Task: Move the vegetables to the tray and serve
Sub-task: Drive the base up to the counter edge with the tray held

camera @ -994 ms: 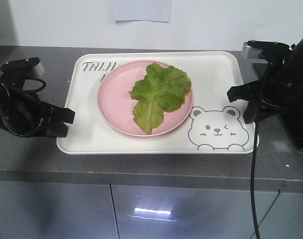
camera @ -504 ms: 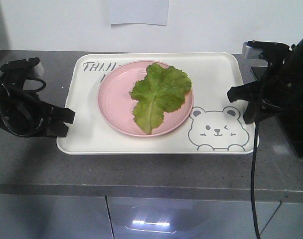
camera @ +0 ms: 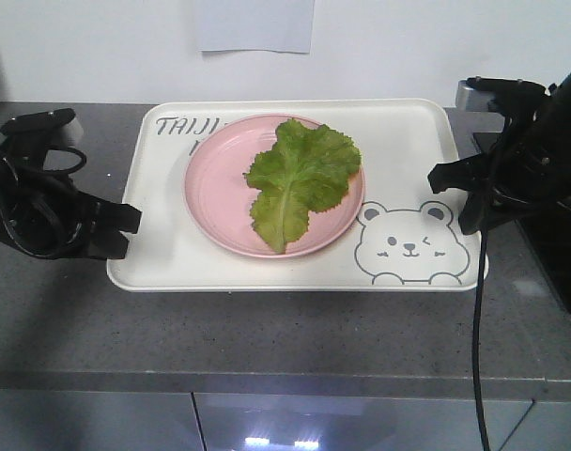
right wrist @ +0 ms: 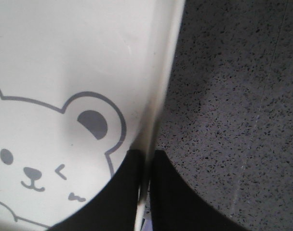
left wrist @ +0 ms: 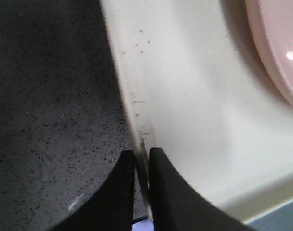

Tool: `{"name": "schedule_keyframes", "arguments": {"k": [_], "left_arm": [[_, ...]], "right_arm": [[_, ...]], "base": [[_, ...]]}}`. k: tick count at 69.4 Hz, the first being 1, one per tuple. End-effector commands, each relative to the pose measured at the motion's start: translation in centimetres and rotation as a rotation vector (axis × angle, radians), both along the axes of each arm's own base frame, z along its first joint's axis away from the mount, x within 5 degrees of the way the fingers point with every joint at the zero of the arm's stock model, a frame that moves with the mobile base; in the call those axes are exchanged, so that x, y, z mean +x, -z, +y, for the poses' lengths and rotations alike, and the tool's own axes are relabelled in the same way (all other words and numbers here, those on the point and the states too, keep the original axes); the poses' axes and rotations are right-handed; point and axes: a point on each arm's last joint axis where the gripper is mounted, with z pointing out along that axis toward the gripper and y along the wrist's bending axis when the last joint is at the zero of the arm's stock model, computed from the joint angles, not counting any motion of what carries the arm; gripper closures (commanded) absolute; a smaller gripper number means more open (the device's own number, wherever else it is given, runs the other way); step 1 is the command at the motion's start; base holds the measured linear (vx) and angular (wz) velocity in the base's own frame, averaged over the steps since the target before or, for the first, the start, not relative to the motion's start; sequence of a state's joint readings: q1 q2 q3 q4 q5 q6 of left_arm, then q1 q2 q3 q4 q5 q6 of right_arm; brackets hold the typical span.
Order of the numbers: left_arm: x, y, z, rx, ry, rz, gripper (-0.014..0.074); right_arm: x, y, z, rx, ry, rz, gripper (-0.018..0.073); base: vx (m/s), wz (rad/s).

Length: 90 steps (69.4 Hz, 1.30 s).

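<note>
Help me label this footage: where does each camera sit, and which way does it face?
Front view: above the counter, looking down at the tray, plate and lettuce; both grippers show at the tray's sides.
Left wrist: behind the left gripper, looking along its fingers pinching the rim.
Right wrist: behind the right gripper, likewise, by the bear print.
All share the tray.

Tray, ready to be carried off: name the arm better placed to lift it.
Neither alone. The left gripper is shut on the tray's left rim and the right gripper on its right rim, so both should lift together, keeping the pink plate and lettuce level.
</note>
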State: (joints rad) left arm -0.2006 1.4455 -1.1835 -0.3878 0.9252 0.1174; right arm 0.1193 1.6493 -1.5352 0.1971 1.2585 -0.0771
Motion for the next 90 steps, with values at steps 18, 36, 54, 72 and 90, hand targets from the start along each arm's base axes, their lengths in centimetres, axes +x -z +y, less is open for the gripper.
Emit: {"name": "schedule_keyframes", "arguments": {"k": [18,36,54,72,90], "left_arm": [[-0.49,-2.63,-0.94,-0.112,0.005,-0.096,0.0602],[-0.49,-2.63,-0.94,-0.112,0.005,-0.096,0.0602],[-0.49,-2.63,-0.94,-0.112,0.005,-0.096,0.0602],[-0.49,-2.63,-0.94,-0.112,0.005,-0.096,0.0602],[-0.49,-2.63,-0.94,-0.112,0.005,-0.096,0.0602]], "right_arm": [[-0.74,-2.63,0.80,0.083,-0.025,-0.109,0.0565],[-0.74,-2.63,0.80,0.083,-0.025,-0.109,0.0565],[-0.74,-2.63,0.80,0.083,-0.025,-0.109,0.0565],[-0.74,-2.63,0.80,0.083,-0.025,-0.109,0.0565],[-0.78,-2.62,0.79,0.082,-0.026,-0.104,0.0565]], "base": [[0.05,-0.01],[0.04,-0.01],[0.04,0.00],[0.03,0.00],[0.03,0.01]]}}
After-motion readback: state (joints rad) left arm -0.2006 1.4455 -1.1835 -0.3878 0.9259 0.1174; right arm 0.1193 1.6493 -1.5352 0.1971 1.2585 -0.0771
